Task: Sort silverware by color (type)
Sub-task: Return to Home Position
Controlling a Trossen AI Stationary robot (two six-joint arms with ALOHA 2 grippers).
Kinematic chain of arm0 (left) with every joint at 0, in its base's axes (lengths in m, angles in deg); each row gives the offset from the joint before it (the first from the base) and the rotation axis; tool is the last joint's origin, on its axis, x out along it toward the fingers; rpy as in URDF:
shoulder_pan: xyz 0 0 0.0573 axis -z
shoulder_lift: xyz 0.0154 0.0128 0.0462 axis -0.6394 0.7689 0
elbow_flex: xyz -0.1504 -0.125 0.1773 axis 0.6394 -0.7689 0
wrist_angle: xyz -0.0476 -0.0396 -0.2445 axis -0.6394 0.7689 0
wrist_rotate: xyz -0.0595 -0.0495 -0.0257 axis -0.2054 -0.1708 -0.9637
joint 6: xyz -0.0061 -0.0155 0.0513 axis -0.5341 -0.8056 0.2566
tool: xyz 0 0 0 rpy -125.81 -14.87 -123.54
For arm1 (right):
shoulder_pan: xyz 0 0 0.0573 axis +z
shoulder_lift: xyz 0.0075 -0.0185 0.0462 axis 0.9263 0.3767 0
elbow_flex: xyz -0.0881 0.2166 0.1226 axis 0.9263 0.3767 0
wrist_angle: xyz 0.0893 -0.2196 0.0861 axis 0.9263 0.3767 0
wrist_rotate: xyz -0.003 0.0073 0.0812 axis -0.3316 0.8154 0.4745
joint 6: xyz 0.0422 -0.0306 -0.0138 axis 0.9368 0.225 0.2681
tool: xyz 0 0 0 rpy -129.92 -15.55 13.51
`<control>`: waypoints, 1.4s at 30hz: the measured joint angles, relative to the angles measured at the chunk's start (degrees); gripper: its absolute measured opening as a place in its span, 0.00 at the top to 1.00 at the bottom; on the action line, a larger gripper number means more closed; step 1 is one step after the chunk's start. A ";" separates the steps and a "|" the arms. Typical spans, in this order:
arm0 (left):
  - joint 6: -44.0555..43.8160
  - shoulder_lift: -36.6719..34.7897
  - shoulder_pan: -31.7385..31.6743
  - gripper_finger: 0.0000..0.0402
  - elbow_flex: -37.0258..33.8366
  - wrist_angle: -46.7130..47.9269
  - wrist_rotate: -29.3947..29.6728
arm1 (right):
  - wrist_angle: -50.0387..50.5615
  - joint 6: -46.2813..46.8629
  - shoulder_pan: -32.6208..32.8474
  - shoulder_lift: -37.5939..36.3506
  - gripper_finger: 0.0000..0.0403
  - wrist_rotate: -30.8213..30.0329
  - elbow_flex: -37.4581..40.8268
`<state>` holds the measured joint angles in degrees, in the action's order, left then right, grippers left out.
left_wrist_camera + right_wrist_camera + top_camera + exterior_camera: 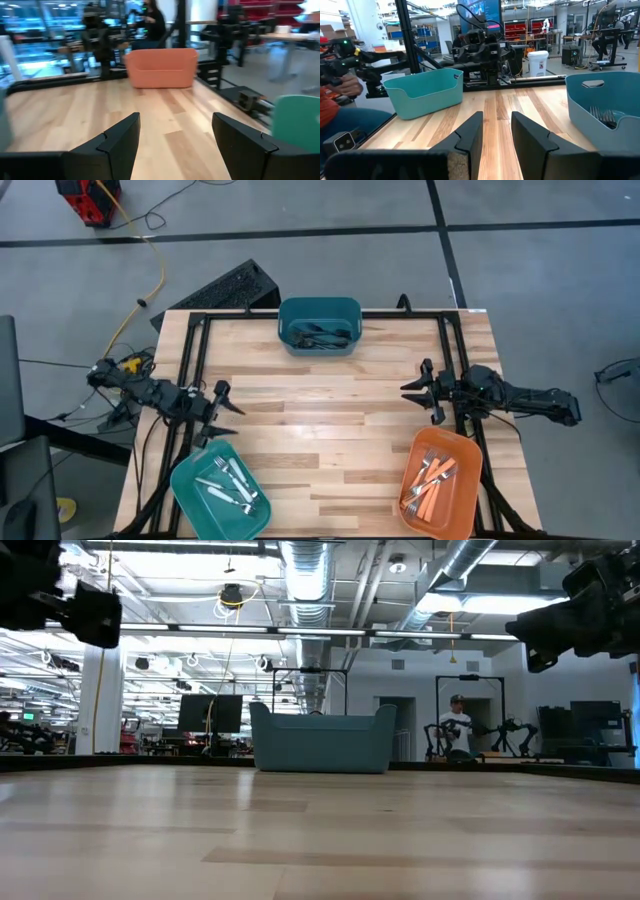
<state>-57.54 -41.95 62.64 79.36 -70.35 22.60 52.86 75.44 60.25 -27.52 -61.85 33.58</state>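
L gripper (227, 408) at 9 o'clock, R gripper (418, 392) at 3, both part open & empty; homing, I'd fear L clipping the 7 o'clock green bin (190, 490) rim.

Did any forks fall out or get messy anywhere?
Nothing stands out. The white forks lie in the green bin, the orange forks in the orange bin, the dark forks in the teal bin. The left gripper and right gripper hang open at the sides.
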 joint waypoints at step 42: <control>-6.23 0.15 -22.36 0.42 0.17 0.68 0.36 | 0.02 0.00 0.00 0.02 0.68 0.00 0.00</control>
<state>-63.77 -41.80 40.28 79.54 -69.67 22.97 52.88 75.44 60.25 -27.50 -61.86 33.58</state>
